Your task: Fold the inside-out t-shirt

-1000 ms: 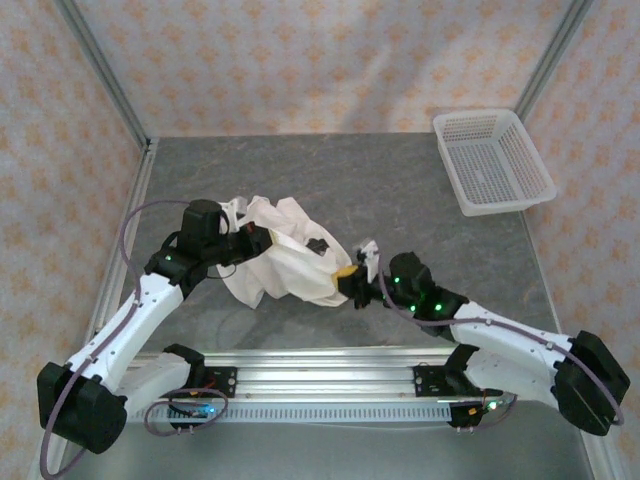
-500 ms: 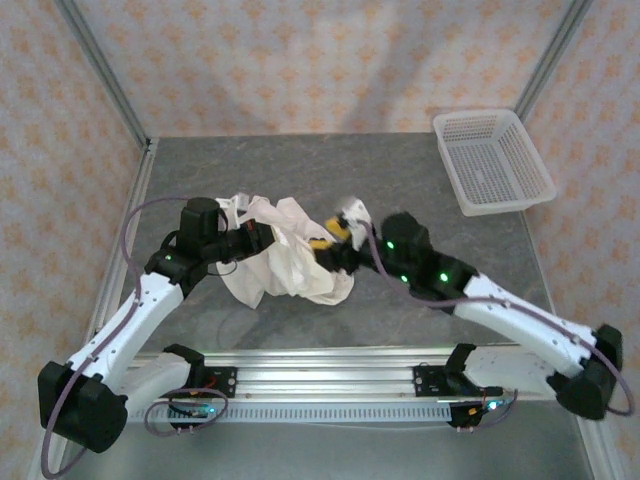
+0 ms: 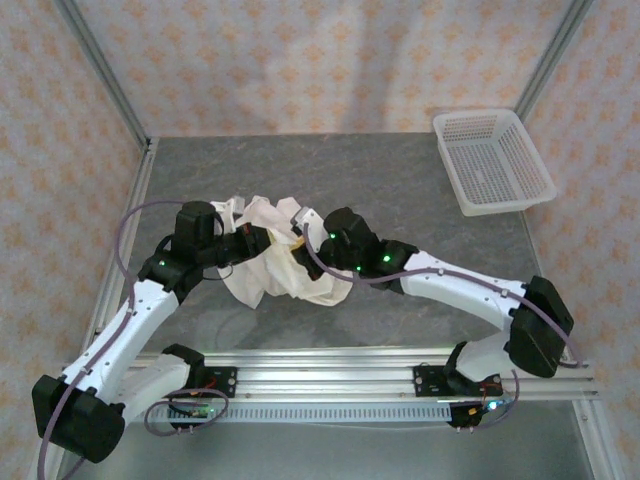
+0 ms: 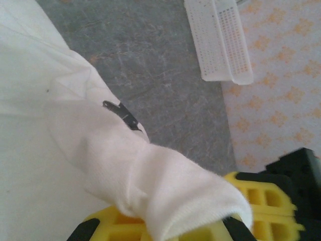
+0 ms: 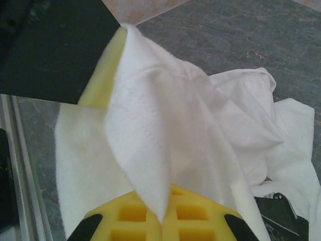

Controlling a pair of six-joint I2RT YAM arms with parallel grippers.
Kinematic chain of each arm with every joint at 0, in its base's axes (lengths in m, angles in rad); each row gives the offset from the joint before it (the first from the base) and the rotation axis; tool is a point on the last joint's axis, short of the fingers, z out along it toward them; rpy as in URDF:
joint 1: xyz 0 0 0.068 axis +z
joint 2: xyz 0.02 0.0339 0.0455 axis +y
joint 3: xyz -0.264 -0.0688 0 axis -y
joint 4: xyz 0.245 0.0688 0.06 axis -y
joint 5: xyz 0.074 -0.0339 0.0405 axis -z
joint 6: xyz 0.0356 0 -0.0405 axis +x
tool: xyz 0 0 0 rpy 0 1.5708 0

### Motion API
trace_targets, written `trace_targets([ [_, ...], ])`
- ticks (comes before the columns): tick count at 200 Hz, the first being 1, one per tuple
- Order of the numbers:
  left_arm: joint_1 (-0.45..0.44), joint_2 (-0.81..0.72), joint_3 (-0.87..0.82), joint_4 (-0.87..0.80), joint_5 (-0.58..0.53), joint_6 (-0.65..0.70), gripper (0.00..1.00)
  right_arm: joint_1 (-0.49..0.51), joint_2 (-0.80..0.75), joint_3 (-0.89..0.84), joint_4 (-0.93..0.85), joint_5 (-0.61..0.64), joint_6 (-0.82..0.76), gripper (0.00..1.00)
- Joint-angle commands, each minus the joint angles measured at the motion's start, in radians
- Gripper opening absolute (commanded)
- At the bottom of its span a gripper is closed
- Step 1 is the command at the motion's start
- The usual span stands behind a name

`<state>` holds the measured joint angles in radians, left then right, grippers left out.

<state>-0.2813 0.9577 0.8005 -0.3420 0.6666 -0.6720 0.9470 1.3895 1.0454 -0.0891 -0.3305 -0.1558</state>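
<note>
Right gripper [image 3: 298,237] swung left, pinching t-shirt [image 3: 268,272] edge; open tabletop [image 3: 400,180] beyond.

Top camera overhead, facing down; wrist cameras close-up; all share t-shirt [image 3: 262,278].

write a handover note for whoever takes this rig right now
left claw: shut on a bunch of the shirt.
right claw: shut on another fold of it, close beside the left.
shirt: crumpled heap on the table, left of centre; basket in the far right corner.
done: both grips taken, no fold made.
left: probably spread it flat, then fold.
</note>
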Motion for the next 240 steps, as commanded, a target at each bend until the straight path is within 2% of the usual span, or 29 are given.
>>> trace_targets([
  [1,0.002,0.032,0.042,-0.087,-0.119,0.068,0.0,-0.004,-0.124,-0.042,0.037,-0.108,0.081,0.0],
  [14,0.007,0.073,0.033,-0.083,-0.154,0.093,0.06,-0.013,-0.168,-0.076,0.086,-0.193,0.141,0.0],
  [27,0.011,0.109,0.02,-0.039,-0.128,0.104,0.18,-0.025,-0.201,-0.133,0.198,-0.264,0.231,0.0],
  [47,0.011,0.098,0.015,0.02,-0.074,0.107,0.33,-0.043,-0.201,-0.178,0.276,-0.275,0.335,0.0],
  [65,0.011,0.03,0.038,-0.031,-0.088,0.16,0.44,-0.058,-0.201,-0.179,0.263,-0.252,0.381,0.0],
  [86,0.009,-0.087,0.05,-0.124,-0.131,0.208,0.46,-0.07,-0.166,-0.174,0.262,-0.244,0.399,0.0],
  [111,-0.018,-0.222,0.048,-0.253,-0.2,0.201,0.49,-0.074,-0.134,-0.159,0.26,-0.239,0.397,0.0],
  [128,-0.075,-0.291,0.034,-0.301,-0.243,0.162,0.49,-0.079,-0.117,-0.147,0.255,-0.24,0.398,0.0],
  [159,-0.226,-0.333,-0.023,-0.262,-0.312,0.115,0.48,-0.083,-0.097,-0.141,0.259,-0.229,0.405,0.0],
  [199,-0.439,-0.15,0.01,-0.249,-0.526,0.213,0.48,-0.085,-0.073,-0.107,0.23,-0.252,0.42,0.0],
  [213,-0.524,-0.072,0.046,-0.266,-0.682,0.225,0.48,-0.086,-0.076,-0.105,0.222,-0.248,0.422,0.0],
  [240,-0.549,0.016,0.061,-0.28,-0.943,0.168,0.49,-0.085,-0.087,-0.113,0.216,-0.243,0.424,0.0],
])
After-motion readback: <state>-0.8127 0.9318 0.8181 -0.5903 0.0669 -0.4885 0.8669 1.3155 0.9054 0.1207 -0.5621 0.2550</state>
